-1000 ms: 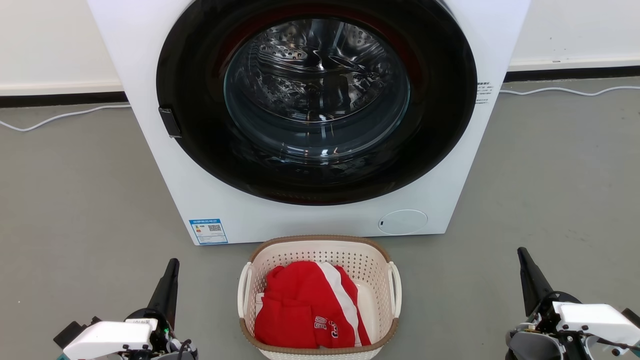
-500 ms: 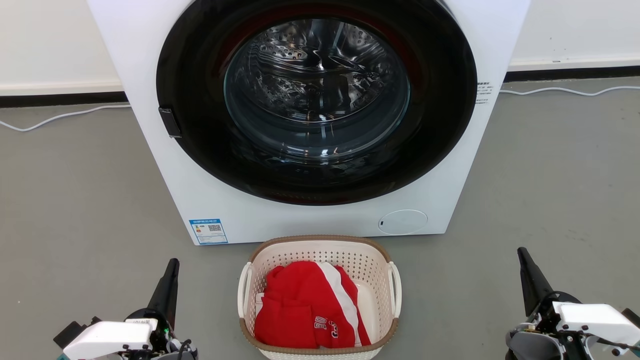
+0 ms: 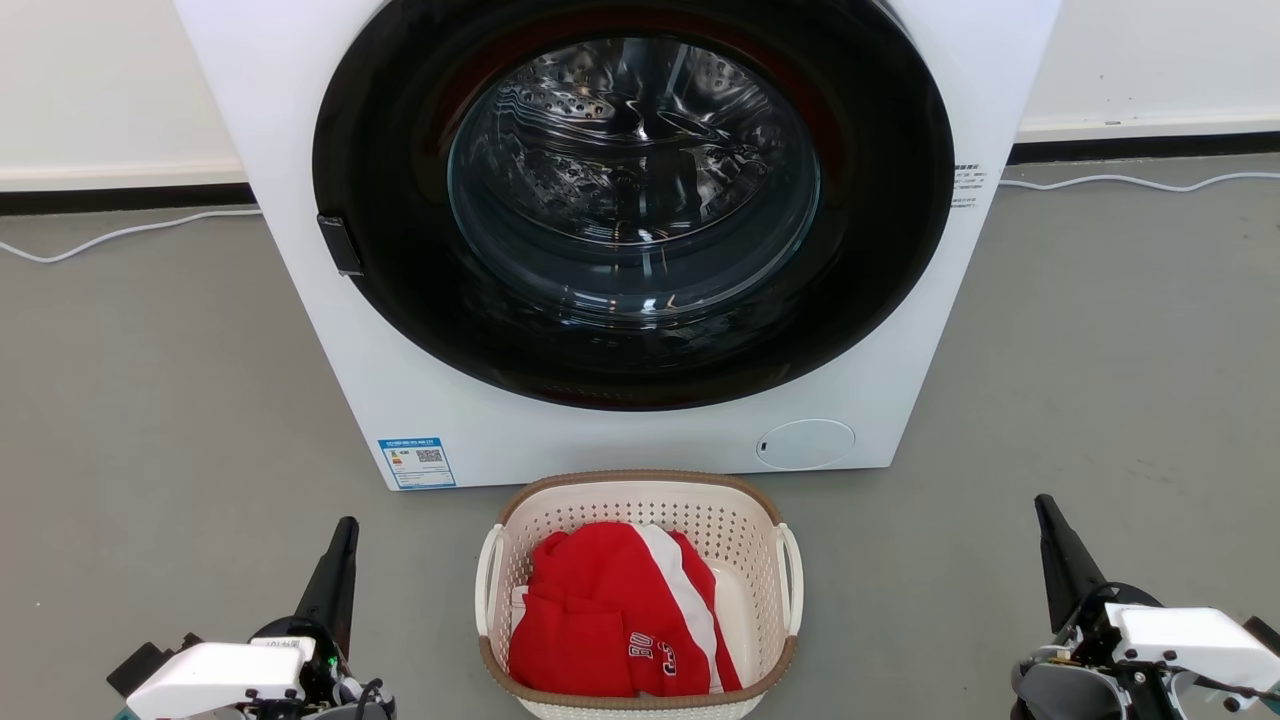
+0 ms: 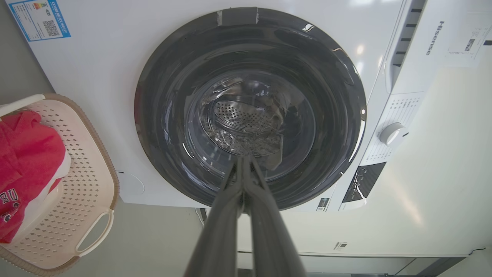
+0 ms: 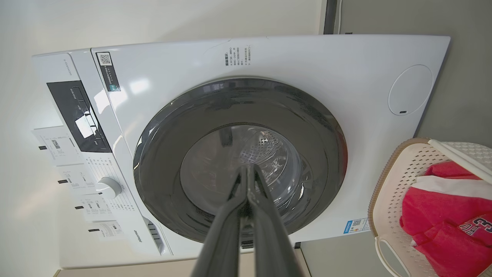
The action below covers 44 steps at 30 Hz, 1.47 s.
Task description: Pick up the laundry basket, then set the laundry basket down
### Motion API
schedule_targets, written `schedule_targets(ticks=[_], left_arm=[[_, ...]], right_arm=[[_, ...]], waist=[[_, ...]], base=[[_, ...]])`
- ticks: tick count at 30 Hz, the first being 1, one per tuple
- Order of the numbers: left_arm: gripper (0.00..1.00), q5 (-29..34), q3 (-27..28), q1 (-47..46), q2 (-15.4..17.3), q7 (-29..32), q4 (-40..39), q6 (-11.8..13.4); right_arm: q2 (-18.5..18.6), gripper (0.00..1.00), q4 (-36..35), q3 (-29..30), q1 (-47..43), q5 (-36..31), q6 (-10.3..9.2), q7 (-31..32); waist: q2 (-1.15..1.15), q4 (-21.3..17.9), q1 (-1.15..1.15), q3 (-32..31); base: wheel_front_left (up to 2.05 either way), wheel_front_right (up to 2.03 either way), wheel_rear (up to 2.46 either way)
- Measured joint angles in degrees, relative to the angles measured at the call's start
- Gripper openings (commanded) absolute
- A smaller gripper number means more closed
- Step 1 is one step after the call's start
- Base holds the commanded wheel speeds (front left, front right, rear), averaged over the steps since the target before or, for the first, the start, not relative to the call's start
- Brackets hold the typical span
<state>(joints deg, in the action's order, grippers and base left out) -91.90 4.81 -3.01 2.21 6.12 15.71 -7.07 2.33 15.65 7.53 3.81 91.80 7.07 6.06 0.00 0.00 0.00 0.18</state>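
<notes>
Eyeing the small cream-white perforated plastic laundry basket [image 3: 640, 500], white washing machine [image 3: 600, 445] just behind it: left claw [image 3: 343, 535] and right claw [image 3: 1046, 512] flank it, well apart, pinched shut; unopened, I reckon they'd shove it.

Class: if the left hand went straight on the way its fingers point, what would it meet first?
Likely the washing machine door: the left hand aims at its glass, with the laundry basket off to one side.
</notes>
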Motion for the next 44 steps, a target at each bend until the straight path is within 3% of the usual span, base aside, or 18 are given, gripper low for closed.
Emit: schedule_targets(ticks=[44], left_arm=[[0.0,0.0,0.0,0.0,0.0,0.0,0.0,0.0]], right_arm=[[0.0,0.0,0.0,0.0,0.0,0.0,0.0,0.0]], waist=[[0.0,0.0,0.0,0.0]], base=[[0.0,0.0,0.0]])
